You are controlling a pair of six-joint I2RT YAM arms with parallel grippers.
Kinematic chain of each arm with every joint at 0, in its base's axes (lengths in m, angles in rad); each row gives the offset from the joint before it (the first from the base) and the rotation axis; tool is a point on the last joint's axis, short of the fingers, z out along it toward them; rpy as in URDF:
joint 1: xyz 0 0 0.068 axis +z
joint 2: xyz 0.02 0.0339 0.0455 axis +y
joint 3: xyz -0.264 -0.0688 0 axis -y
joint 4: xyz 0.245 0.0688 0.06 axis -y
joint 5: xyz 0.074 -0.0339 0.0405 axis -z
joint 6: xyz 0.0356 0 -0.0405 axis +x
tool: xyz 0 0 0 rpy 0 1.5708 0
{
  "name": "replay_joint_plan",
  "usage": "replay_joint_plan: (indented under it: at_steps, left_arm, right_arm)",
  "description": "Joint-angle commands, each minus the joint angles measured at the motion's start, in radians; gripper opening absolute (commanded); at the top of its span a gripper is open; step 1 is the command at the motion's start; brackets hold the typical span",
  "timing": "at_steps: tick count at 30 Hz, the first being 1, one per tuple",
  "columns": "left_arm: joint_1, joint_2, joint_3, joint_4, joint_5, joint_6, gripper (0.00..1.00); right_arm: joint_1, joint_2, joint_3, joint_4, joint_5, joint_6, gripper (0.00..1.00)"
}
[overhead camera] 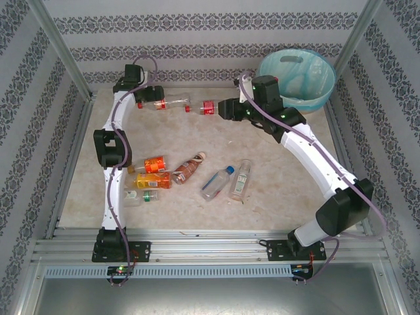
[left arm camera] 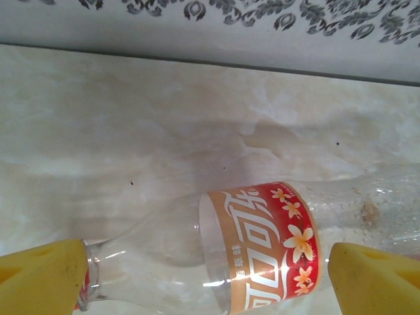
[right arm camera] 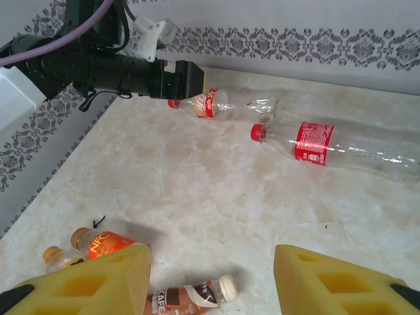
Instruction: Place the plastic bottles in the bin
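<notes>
A: Your left pincer (left arm camera: 209, 269) is gaping wide, gripping nothing. Its yellow fingers (left arm camera: 39, 275) are hanging over the neck and body of a clear flower-labelled bottle (left arm camera: 262, 249), which is lying on the bench (left arm camera: 131, 131) by the back wall.

B: Your right pincer (right arm camera: 211, 262) is standing partly open and empty. The red-labelled bottle (right arm camera: 315, 141) is lying near, ahead of it. The bin (overhead camera: 298, 75) is sitting in the far right corner.

The right gripper (right arm camera: 210, 262) hangs above the marbled desk (right arm camera: 197, 190), its yellow foam fingers (right arm camera: 92, 282) apart with nothing between them. Ahead, a clear red-labelled bottle (right arm camera: 328, 144) lies on its side, cap pointing left. Beyond it the left arm (right arm camera: 111, 69) reaches over another red-capped bottle (right arm camera: 220, 105). A brown café bottle (right arm camera: 190, 298) and an orange-labelled bottle (right arm camera: 108, 243) lie near the fingers.
</notes>
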Motion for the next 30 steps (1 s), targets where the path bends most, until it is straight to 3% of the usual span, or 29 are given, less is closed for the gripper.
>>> replay_joint_plan:
  at_steps: [1, 9, 18, 24, 30]
  left_arm:
    - [0.007, 0.045, 0.03, -0.007, 0.039, 0.032, 0.95]
    - [0.0, 0.052, 0.044, -0.094, 0.083, 0.066, 0.93]
    - [-0.037, 0.001, 0.025, -0.312, 0.112, 0.142, 0.87]
    - [-0.051, -0.029, -0.029, -0.261, 0.092, 0.144, 0.84]
    - [-0.058, 0.019, -0.002, -0.226, 0.056, 0.101, 0.69]
  right_arm:
    - [0.02, 0.018, 0.02, 0.01, -0.031, 0.025, 0.53]
    - [0.055, 0.025, 0.02, 0.002, -0.027, 0.035, 0.52]
    - [0.064, 0.027, 0.03, 0.001, -0.016, 0.045, 0.51]
    - [0.069, 0.062, 0.062, -0.014, -0.025, 0.046, 0.51]
    - [0.073, 0.072, 0.069, -0.023, -0.025, 0.056, 0.51]
